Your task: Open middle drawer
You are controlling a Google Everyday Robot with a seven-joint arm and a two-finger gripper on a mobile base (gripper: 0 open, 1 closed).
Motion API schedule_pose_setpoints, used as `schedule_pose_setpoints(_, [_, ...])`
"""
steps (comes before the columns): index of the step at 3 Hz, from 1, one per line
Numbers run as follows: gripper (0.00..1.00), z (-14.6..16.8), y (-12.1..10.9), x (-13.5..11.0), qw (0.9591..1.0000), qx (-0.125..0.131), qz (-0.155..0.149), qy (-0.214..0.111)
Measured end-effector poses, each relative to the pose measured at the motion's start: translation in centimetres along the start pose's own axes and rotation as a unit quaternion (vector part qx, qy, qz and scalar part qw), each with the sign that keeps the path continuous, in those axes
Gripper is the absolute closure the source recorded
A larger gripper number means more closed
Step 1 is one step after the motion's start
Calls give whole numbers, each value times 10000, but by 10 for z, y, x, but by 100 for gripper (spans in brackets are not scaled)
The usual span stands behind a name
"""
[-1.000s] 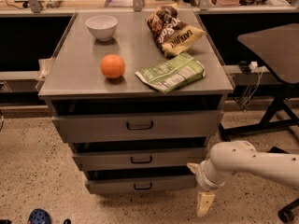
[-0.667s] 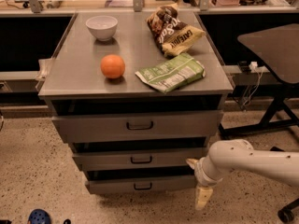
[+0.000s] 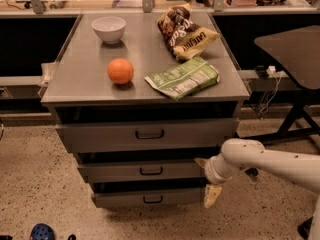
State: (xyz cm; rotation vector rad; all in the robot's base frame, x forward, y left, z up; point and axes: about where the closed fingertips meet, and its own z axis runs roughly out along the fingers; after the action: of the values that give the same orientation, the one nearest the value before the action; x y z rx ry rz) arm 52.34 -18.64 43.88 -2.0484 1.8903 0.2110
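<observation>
Speckled floor (image 3: 30, 174) nearest, with a blue rounded object (image 3: 42, 231) at the bottom left, only partly in view. The white arm (image 3: 270, 163) enters from the right, low down, below the front right corner of the tabletop. The gripper (image 3: 206, 179) sits at the right-hand end of the drawer fronts. Its fingers (image 3: 211, 196) are spread wide: one beige tip is up by the right end of the middle drawer (image 3: 115, 171), the other hangs down beside the right end of the lowest drawer (image 3: 120, 199). Nothing is held between them. Contact between the upper tip and the drawer front cannot be judged. The middle drawer lies directly under the top drawer, second of three grey fronts. It has a low panel with a small dark handle (image 3: 151, 171) at centre and a dark gap above it. The taller top drawer (image 3: 100, 135) is above, and the fronts step back toward the floor. On the grey tabletop (image 3: 80, 74), a green packet (image 3: 183, 77) lies flat toward the front right corner, close to the front edge. An orange (image 3: 120, 71) rests left of it, apart, toward the front edge. A brown and yellow snack bag (image 3: 184, 32) lies crumpled toward the far right corner, its near end close to the green packet. A white bowl (image 3: 108, 29) stands upright near the far edge, left of centre. Off the right edge stands a dark table (image 3: 295, 54) on a black frame.
</observation>
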Motion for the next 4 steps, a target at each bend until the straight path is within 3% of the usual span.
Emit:
schedule_pose_setpoints(2, [0,21,-41,3,9996,95,-62,-269])
schedule_pose_setpoints(3, [18,25,-46,-1,9996,17,-105,-276])
schedule_pose_setpoints(4, [41,25,-36,-6,9991,-113,-189,-357])
